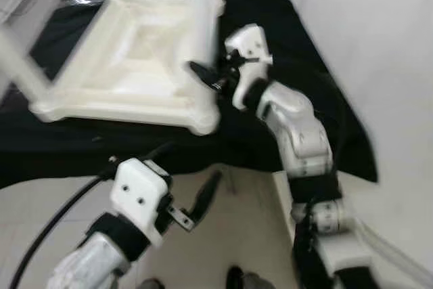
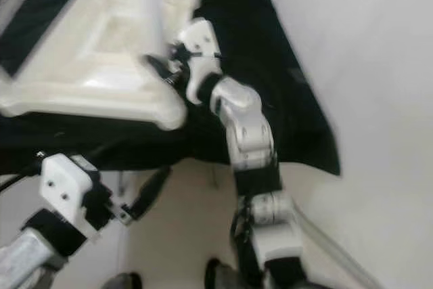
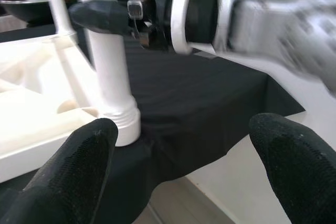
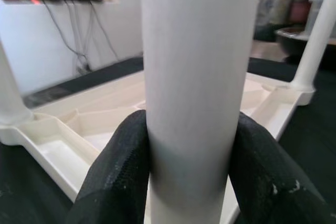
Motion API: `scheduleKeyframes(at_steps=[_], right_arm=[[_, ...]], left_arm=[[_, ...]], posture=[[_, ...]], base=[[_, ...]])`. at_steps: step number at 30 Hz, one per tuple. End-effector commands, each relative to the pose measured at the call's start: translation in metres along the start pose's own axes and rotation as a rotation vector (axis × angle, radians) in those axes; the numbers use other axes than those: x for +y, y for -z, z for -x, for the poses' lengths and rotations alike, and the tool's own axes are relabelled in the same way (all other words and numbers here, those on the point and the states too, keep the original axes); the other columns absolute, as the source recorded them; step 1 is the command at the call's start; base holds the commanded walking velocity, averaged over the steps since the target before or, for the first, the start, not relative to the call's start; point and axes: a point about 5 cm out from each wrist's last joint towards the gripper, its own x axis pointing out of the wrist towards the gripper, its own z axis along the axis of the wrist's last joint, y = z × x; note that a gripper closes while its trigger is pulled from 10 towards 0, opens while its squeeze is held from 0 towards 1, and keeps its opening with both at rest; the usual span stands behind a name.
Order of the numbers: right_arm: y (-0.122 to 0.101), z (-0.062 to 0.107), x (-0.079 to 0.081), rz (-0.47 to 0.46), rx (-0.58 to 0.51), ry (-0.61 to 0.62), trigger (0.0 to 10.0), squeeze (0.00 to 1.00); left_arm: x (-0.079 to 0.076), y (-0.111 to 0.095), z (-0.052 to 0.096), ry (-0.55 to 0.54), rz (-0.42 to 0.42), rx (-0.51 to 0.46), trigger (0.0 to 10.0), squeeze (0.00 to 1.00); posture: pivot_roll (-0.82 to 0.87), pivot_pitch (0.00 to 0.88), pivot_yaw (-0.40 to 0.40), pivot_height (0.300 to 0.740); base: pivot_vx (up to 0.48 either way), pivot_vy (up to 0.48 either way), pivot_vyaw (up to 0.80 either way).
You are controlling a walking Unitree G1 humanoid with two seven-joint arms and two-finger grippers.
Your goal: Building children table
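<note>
Here the white plastic children's table (image 1: 128, 65) lies upside down on a black cloth (image 1: 284, 65) spread over a raised work table, its legs pointing up. The right arm reaches forward, bent at the elbow, and the right gripper (image 4: 189, 171) clamps both black fingers (image 4: 113, 177) around the near-corner table leg (image 4: 199, 77). The left gripper (image 1: 196, 211) hangs lower over the pale floor (image 1: 237, 235), fingers spread wide, holding nothing.

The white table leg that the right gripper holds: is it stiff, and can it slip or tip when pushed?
The white table leg looks like a rigid plastic tube, so probably stiff. Its smooth round surface may slip between the right gripper fingers. Upright in the upturned tabletop corner socket, it seems unlikely to tip.
</note>
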Motion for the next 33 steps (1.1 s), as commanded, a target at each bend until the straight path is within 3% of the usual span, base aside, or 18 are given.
scheduleKeyframes(at_steps=[1,4,5,6,7,11,12,16,17,20,21,22,23,30,33], right_arm=[[0.038,0.006,0.006,-0.026,0.194,0.048,0.0,0.00],[0.031,-0.003,0.017,-0.028,0.167,0.039,0.0,0.00],[0.025,-0.008,0.020,-0.028,0.151,0.044,1.2,0.00],[0.021,-0.011,0.021,-0.027,0.142,0.050,1.2,0.00],[0.013,-0.014,0.018,-0.016,0.119,0.073,10.0,0.00],[0.002,-0.017,0.013,-0.016,0.090,0.087,10.0,0.00],[-0.002,-0.019,0.012,-0.025,0.067,0.043,10.0,1.00],[-0.010,-0.023,0.009,-0.059,0.005,-0.061,10.0,1.00],[-0.016,-0.025,0.007,-0.088,-0.039,-0.144,10.0,1.00],[-0.020,-0.027,0.001,-0.068,-0.076,-0.234,10.0,0.98],[-0.021,-0.027,0.001,-0.063,-0.093,-0.301,10.0,0.20],[-0.021,-0.027,0.001,-0.063,-0.093,-0.301,10.0,0.20],[-0.023,-0.027,0.003,-0.052,-0.117,-0.395,10.0,0.00],[-0.007,-0.027,0.002,0.005,-0.087,-0.651,10.0,0.00],[-0.013,-0.032,-0.005,-0.039,-0.103,-0.738,10.0,0.00]], left_arm=[[-0.001,0.002,-0.001,0.019,0.013,0.009,10.0,0.00],[0.002,0.003,-0.003,0.015,0.007,0.005,10.0,0.00],[0.003,0.003,-0.005,0.013,0.004,0.003,10.0,0.00],[0.004,0.003,-0.006,0.011,0.002,0.001,10.0,0.00],[0.003,0.003,-0.007,0.012,0.001,-0.003,10.0,0.00],[0.003,0.004,-0.010,0.015,0.001,-0.010,10.0,0.00],[0.003,0.004,-0.010,0.016,0.001,-0.010,10.0,0.00],[0.003,0.005,-0.010,0.017,-0.001,-0.009,10.0,0.00],[0.003,0.006,-0.010,0.015,-0.003,-0.007,10.0,0.00],[0.004,0.008,-0.010,0.010,-0.007,0.001,10.0,0.00],[0.004,0.009,-0.009,0.008,-0.007,0.006,10.0,0.00],[0.004,0.009,-0.009,0.008,-0.007,0.006,10.0,0.00],[0.004,0.010,-0.007,0.003,-0.006,0.013,10.0,0.00],[0.002,0.012,-0.003,-0.007,-0.005,0.027,10.0,0.00],[0.003,0.010,0.000,-0.027,-0.012,0.026,10.0,0.00]], posture=[[0.12,0.248,-0.067,0.740],[0.12,0.233,-0.071,0.740],[0.11,0.226,-0.070,0.740],[0.11,0.226,-0.070,0.740],[0.11,0.221,-0.072,0.740],[0.11,0.215,-0.071,0.740],[0.11,0.215,-0.071,0.740],[0.11,0.210,-0.071,0.740],[0.11,0.211,-0.071,0.740],[0.12,0.213,-0.073,0.740],[0.12,0.216,-0.076,0.740],[0.12,0.216,-0.076,0.740],[0.12,0.216,-0.076,0.740],[0.14,0.231,-0.087,0.740],[0.16,0.242,-0.096,0.740]], base=[[0.000,0.000,0.00],[0.000,0.000,0.00],[0.000,0.000,0.00],[0.000,0.000,0.00],[0.000,0.000,0.00],[0.000,0.000,0.00],[0.000,0.000,0.00],[0.000,0.000,0.00],[0.000,0.000,0.00],[0.000,0.000,0.00],[0.000,0.000,0.00],[0.000,0.000,0.00],[0.000,0.000,0.00],[0.000,0.000,0.00],[0.000,0.000,0.00]])
